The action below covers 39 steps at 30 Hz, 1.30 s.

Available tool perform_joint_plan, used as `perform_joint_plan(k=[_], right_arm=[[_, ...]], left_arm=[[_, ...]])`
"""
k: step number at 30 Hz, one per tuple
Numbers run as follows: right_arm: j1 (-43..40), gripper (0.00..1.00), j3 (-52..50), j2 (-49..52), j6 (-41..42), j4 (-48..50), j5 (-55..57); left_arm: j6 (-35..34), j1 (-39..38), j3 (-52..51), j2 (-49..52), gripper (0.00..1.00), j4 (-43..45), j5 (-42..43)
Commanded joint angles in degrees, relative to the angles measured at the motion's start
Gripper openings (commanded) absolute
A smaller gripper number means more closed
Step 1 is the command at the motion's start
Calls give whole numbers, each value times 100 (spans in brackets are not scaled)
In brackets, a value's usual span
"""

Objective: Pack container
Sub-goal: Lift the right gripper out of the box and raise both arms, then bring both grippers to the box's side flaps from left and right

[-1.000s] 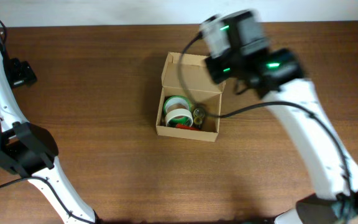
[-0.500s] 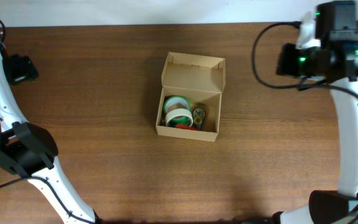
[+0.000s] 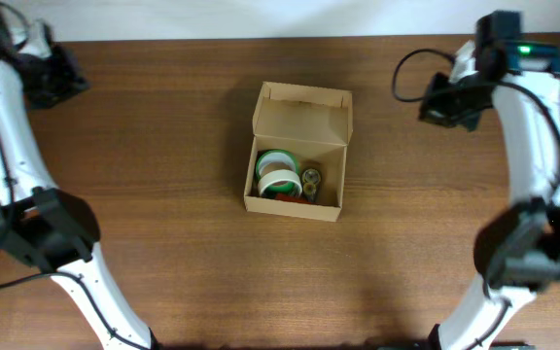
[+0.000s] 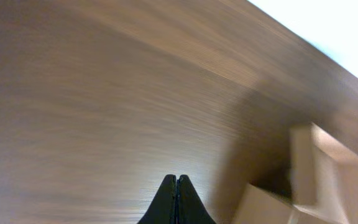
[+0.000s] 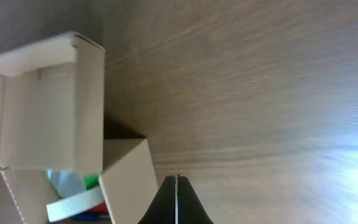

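From my station this reads as a robotics lab, not a home or shop. A dark wood-grain tabletop (image 3: 163,214) has my white left arm (image 3: 8,146) and right arm (image 3: 531,126) reaching over it, a green status light (image 3: 524,50) glowing on the right one. Ahead of the left jaws, the tabletop ends at a plain pale backdrop (image 4: 334,25).

Container (image 4: 319,168) blurred, cut off at both wrist views' edges — small items (image 3: 311,181) beside tape rolls (image 3: 278,175) indistinct
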Motion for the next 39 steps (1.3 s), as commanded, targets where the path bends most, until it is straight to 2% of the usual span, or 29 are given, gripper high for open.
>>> perform_joint_plan(k=[1, 6, 11, 19, 27, 32, 39], right_arm=[[-20, 4, -26, 706, 74, 142, -1180], [-15, 4, -26, 1342, 201, 415, -1718], [-13, 4, -26, 1521, 245, 619, -1897], [-15, 4, -31, 1567, 566, 898, -2107], [-96, 4, -63, 1895, 566, 1187, -3198], [-240, 4, -63, 2238, 654, 1338, -4380], [-155, 4, -63, 2511, 656, 1399, -4636]], left_arm=[[369, -619, -20, 407, 2, 13, 907], [450, -1152, -20, 1215, 2, -11, 1838], [455, -1351, -20, 1989, 1, -149, 2638], [490, -1565, -20, 2643, 2, -256, 3327], [511, -1856, -20, 2691, 1, -162, 3405], [511, -1941, -20, 2691, 1, -116, 3403], [509, -1956, -20, 2691, 2, -107, 3405]])
